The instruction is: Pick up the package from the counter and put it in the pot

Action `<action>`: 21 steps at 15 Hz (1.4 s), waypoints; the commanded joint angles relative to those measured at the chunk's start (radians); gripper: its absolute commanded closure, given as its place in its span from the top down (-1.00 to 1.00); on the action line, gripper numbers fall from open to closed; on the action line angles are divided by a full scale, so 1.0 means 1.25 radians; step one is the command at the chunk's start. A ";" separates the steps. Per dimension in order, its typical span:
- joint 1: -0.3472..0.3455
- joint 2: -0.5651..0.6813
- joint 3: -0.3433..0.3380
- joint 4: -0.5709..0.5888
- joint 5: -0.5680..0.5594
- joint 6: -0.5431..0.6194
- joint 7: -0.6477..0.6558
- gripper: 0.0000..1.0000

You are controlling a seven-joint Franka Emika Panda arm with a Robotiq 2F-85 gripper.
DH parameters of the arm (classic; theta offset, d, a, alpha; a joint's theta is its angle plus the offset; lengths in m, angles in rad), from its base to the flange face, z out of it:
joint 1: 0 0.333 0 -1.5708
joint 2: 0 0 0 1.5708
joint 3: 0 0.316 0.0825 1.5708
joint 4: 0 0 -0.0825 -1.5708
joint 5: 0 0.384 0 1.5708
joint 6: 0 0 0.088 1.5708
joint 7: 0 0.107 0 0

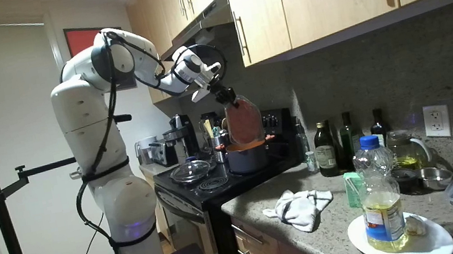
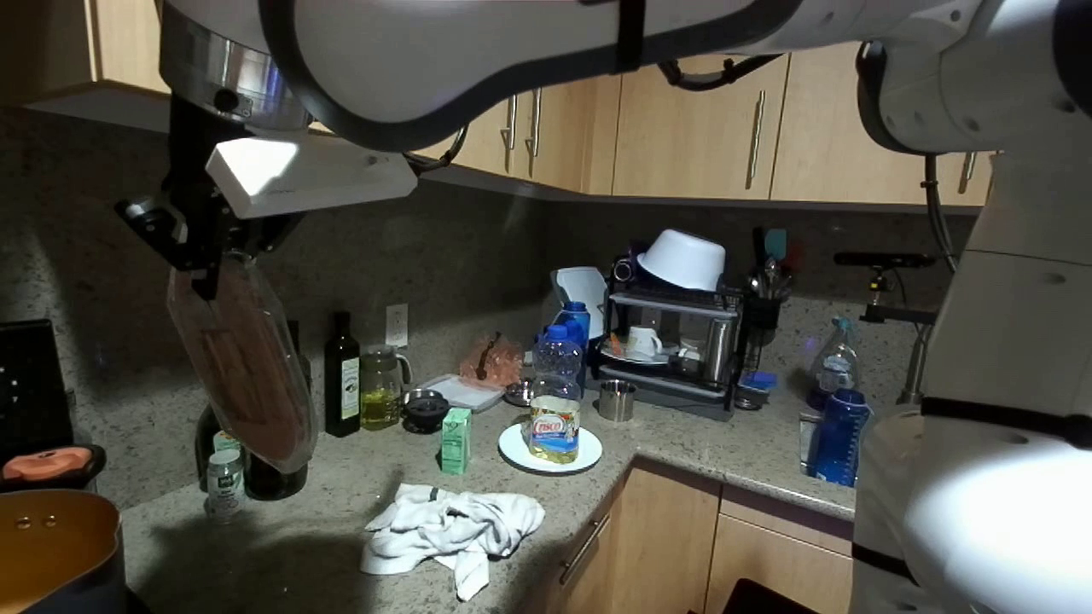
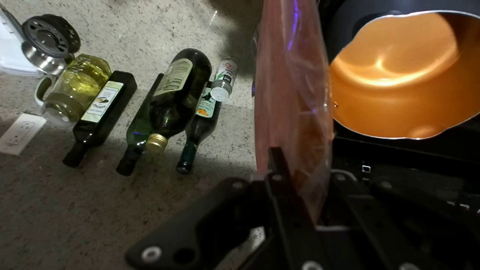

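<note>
Black two-finger pincer (image 1: pixel 232 99) pinching the top edge of a flat, reddish, clear-plastic-wrapped package (image 2: pixel 243 367). In an exterior view, package hangs tilted in the air, right of the round dark-grey pot (image 2: pixel 51 554), orange inside. Pot's on the black stove (image 1: pixel 230 186). Speckled grey stone table (image 1: pixel 247 202), right of stove: crumpled white cloth (image 1: pixel 300 209); nearer, blue-capped clear plastic bottle (image 1: pixel 381 211) on white plate (image 1: pixel 431 244).
</note>
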 commanded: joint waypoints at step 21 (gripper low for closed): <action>0.166 0.339 -0.076 0.527 0.020 -0.143 -0.276 -0.91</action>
